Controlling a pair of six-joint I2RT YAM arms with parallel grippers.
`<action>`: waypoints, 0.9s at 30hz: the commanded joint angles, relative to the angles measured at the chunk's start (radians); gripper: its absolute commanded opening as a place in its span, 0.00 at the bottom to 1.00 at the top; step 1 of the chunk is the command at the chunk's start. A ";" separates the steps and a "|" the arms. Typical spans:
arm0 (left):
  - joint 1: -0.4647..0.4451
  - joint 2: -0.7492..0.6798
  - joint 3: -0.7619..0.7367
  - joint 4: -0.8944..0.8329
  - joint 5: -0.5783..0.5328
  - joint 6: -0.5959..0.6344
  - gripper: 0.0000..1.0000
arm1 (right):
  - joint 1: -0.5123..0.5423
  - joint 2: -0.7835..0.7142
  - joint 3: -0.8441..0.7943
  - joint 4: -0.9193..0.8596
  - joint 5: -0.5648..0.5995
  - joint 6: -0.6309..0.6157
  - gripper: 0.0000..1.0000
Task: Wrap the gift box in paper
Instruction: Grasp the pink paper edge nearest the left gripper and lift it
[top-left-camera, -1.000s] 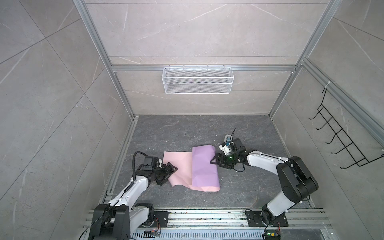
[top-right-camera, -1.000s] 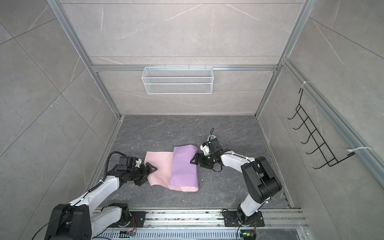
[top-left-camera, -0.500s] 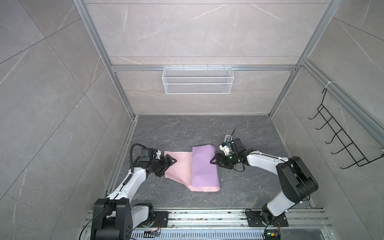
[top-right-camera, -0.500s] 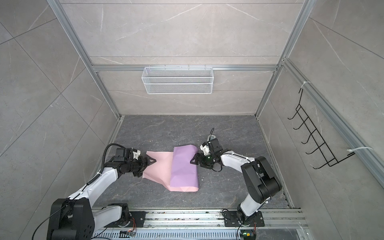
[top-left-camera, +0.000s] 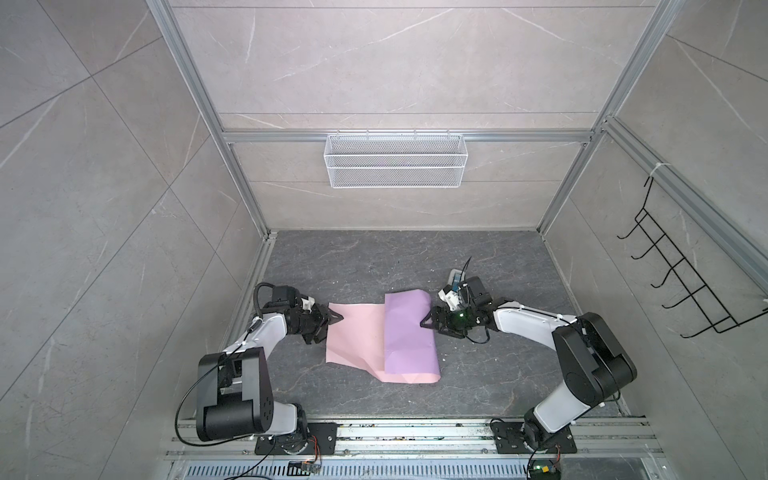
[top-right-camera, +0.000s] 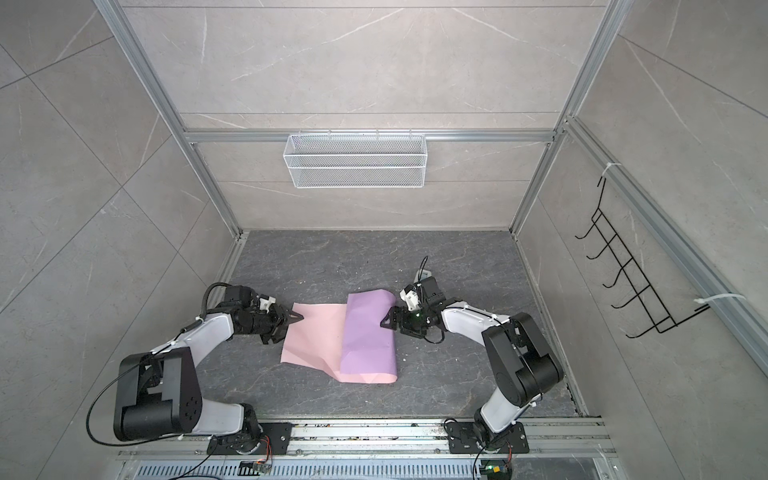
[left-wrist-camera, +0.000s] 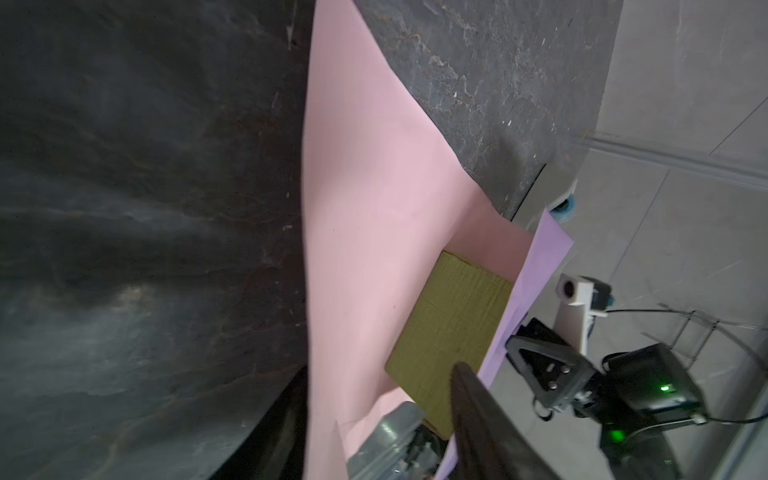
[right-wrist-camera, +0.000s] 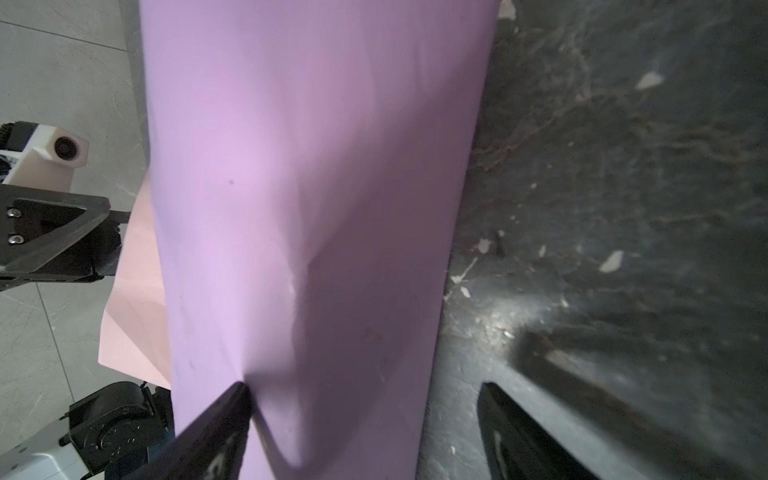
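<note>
My left pincer (top-left-camera: 332, 322) sits at the far corner of the pink edge of the paper (top-left-camera: 357, 338). In its wrist view the sheet's edge runs between the two fingers, with one finger (left-wrist-camera: 469, 403) above it. I cannot tell whether they grip the sheet or merely bracket it. My right pincer (top-left-camera: 427, 319) stands with its jaws apart. One fingertip (right-wrist-camera: 232, 409) dimples the lilac flap (top-left-camera: 409, 332), and the other (right-wrist-camera: 511, 432) lies off the paper, over bare worktop (top-left-camera: 374, 266). It pins rather than clamps.

The gift box (left-wrist-camera: 453, 328) lies on the pink face, with the side toward my right pincer tucked under the lilac flap. In both top views that flap hides it.

As I read it, the step is to bring the pink side over the box to meet the flap. To do that well I want a firm bite on the edge alone, near the corner but not on its very tip, which could tear or slip. I would lift first and carry across second, so the sheet rolls over the box instead of dragging it along. The right fingertip should press until the pink side lands, or the flap may spring open. The sheet's near edge looks buckled, so I would draw the paper taut before creasing.
</note>
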 joint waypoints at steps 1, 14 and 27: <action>0.005 0.030 0.030 -0.056 0.056 0.068 0.39 | 0.001 0.056 -0.027 -0.103 0.174 0.003 0.86; -0.010 0.035 0.030 -0.090 0.059 0.111 0.22 | 0.001 0.060 -0.020 -0.107 0.174 0.002 0.86; -0.055 0.029 0.067 -0.142 -0.037 0.148 0.14 | 0.000 0.058 -0.027 -0.097 0.168 0.003 0.86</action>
